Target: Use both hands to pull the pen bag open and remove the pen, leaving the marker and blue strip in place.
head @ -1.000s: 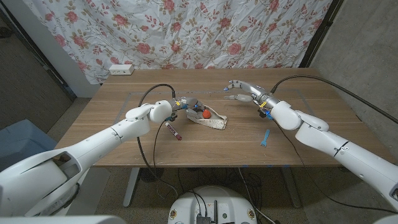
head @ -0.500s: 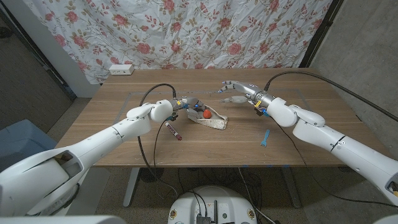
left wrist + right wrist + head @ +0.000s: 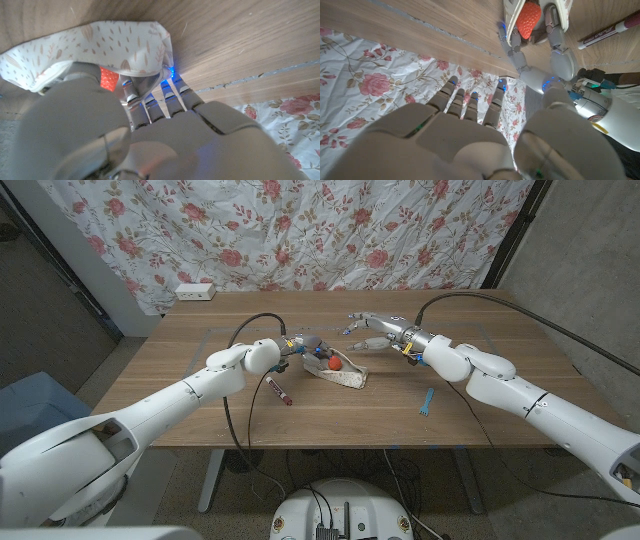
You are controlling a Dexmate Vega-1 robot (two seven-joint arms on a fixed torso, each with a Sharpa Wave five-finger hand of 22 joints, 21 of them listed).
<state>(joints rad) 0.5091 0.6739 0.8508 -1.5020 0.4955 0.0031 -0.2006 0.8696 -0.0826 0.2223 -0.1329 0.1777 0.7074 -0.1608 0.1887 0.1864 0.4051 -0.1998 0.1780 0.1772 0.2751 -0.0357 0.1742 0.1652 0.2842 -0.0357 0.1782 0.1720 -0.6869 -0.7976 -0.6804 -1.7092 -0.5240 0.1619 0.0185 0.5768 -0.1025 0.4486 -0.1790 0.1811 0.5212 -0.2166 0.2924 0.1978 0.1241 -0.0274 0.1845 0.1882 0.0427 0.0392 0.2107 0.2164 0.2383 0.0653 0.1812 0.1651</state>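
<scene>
Pen bag mid-desk, approx 12 o'clock: soft, light fabric, prob. collapses, so take it by the rim. Left hand fingers pinch its edge; right hand spread, empty, near.

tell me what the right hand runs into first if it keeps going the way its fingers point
Probably the left hand holding the pen bag at its left end: the right hand, open, points that way across bare table. Height is unclear, so it might pass above.

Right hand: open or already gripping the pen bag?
Open: the right hand hangs with fingers spread, short of the pen bag, holding nothing.
</scene>
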